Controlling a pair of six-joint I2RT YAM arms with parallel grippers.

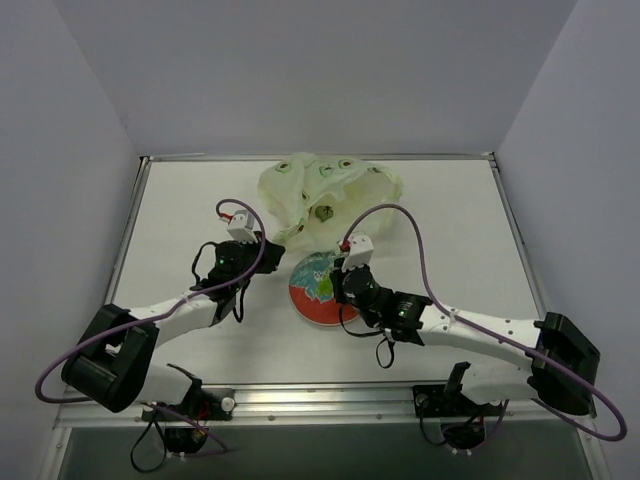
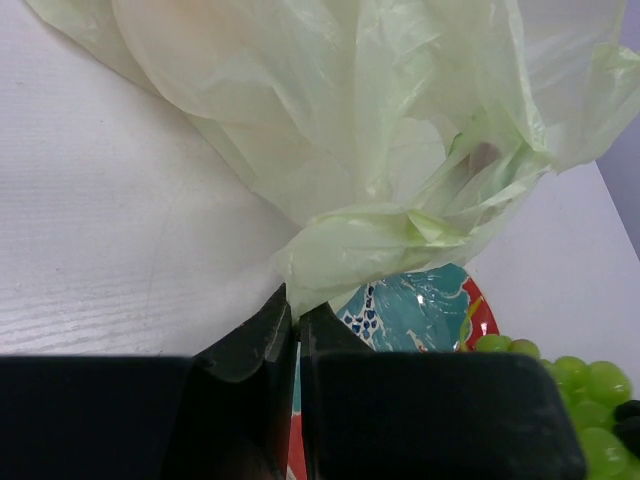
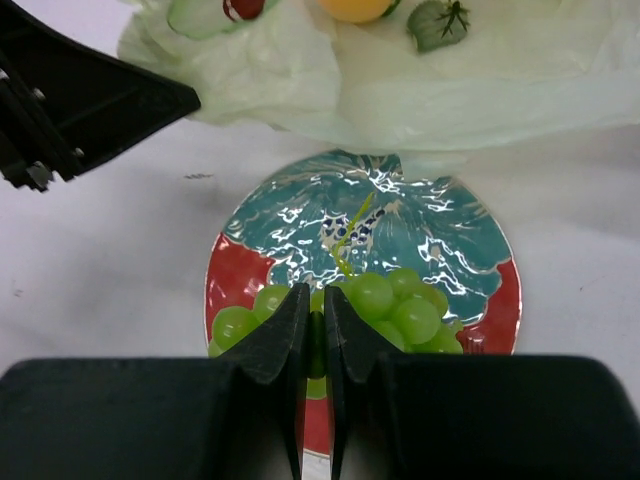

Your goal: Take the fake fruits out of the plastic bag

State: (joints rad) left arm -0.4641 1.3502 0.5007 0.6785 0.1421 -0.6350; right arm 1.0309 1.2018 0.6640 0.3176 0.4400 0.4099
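**Risk: bag slip or fruit spill while both arms crowd the plate**

- Left gripper [image 2: 293, 305]: jaws clenched. The hem of the plastic bag [image 2: 360, 150] runs straight into the tips and looks pinched. The film is thin and crinkly, so a hard pull could slide it out or stretch it.
- Right gripper [image 3: 313, 300]: jaws closed, tips holding the grape bunch [image 3: 385, 300] above the plate [image 3: 228, 260]. Pulling away drags the bunch away from the plate.
- In the right wrist view, the orange-yellow fruit [image 3: 350, 8] and a small green fruit [image 3: 437, 25] lie in the bag folds at the far side. Can't tell how deep in the bag they sit.
- The bag hem lies over the far rim of the plate. Lifting or tugging the bag from the left could sweep the film across the grapes or nudge the plate.
- Tipping the bag too steeply would dump loose fruit on the table [image 1: 180, 220]. The round one would likely roll toward an edge.
- The two wrists are near each other at the plate. Any crossing move risks finger-to-finger contact or snagging the cable loops.
- My read: one fruit is out and the rest are to go.
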